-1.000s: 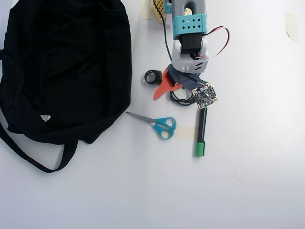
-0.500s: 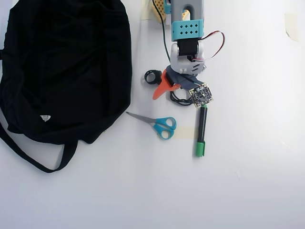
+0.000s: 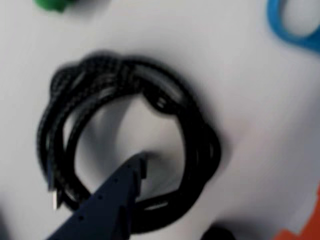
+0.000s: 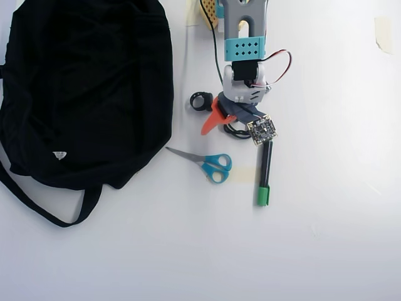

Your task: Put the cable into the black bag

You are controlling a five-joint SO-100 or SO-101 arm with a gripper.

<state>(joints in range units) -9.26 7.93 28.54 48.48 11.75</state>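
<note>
On the left of the overhead view we see the black bag [image 4: 84,88]. It is big and soft, and it lies flat on the white table [image 4: 326,238] with a long strap [image 4: 44,210] curling under it. To its right sits a small black ring clip [image 4: 201,101]. Below that lie the blue-handled scissors [image 4: 210,163].

Next comes the gripper [image 4: 229,125], right over the cable [image 4: 233,131]. We only see a bit of the cable peeking out under the arm here. The cable is well apart from the bag. A green-capped pen [image 4: 264,172] lies just below it.

In the wrist view we see the cable [image 3: 125,145] as a round black coil on the table. One dark finger [image 3: 112,197] points into the middle of the coil. An orange finger [image 3: 305,227] shows at the right corner, outside the coil. The jaws are spread apart, and nothing is pinched.
</note>
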